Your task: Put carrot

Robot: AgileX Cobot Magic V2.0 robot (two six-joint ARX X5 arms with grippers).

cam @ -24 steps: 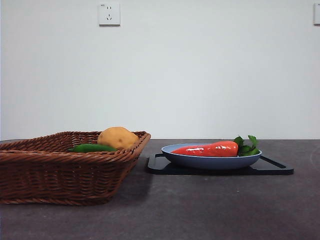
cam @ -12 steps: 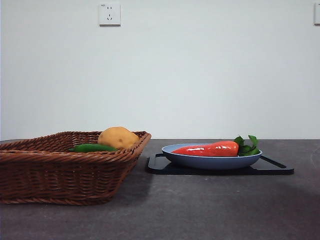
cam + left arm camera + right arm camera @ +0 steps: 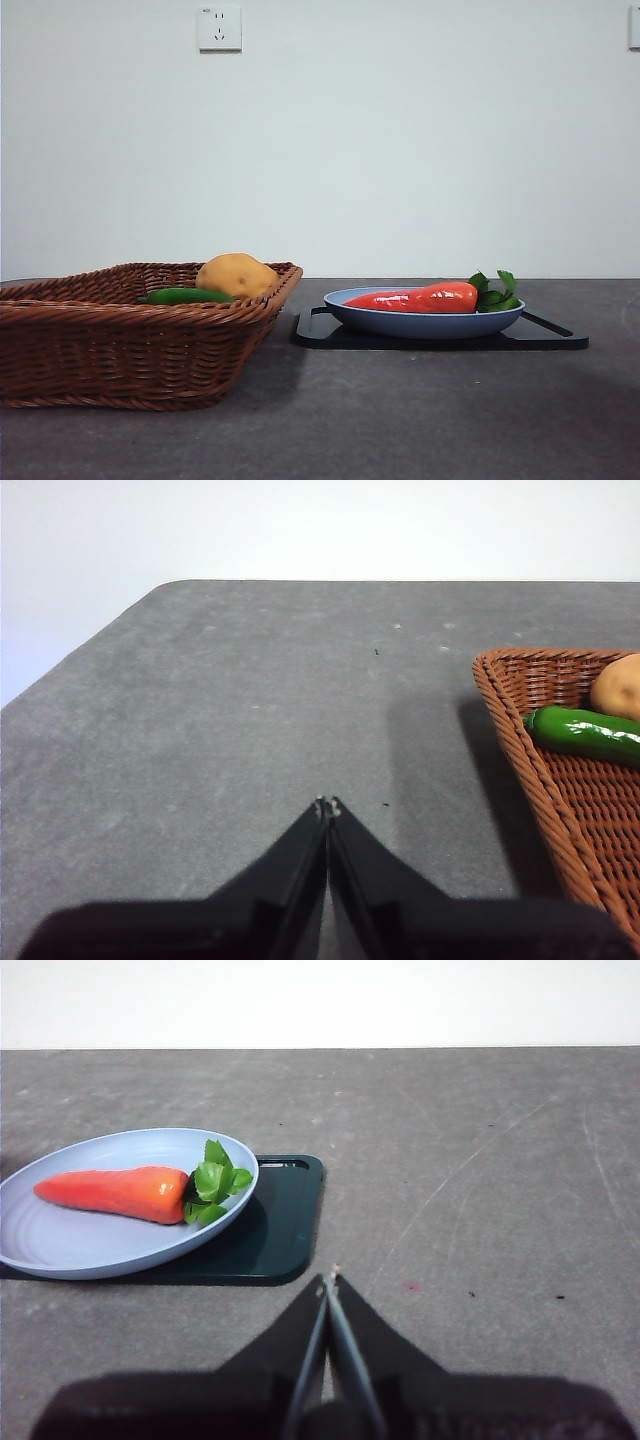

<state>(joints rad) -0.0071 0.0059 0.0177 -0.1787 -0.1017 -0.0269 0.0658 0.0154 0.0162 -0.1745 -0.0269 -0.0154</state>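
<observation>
Over bare tabletop (image 3: 480, 1160) hovers the right pincer (image 3: 328, 1282), clenched on nothing, its jaw tips pressed together. Off to one side of it, near but apart, the carrot (image 3: 112, 1192) lies in a blue plate (image 3: 60, 1250) on a black tray (image 3: 280, 1230), long axis crosswise to the pincer, leafy end closer. The left pincer (image 3: 327, 806), likewise clenched and empty, sits beside the wicker basket (image 3: 560, 810) holding a potato (image 3: 618, 685) and green pepper (image 3: 585, 732), so the right arm looks nearer. The carrot is glossy red-orange, tapered, with a green top.
</observation>
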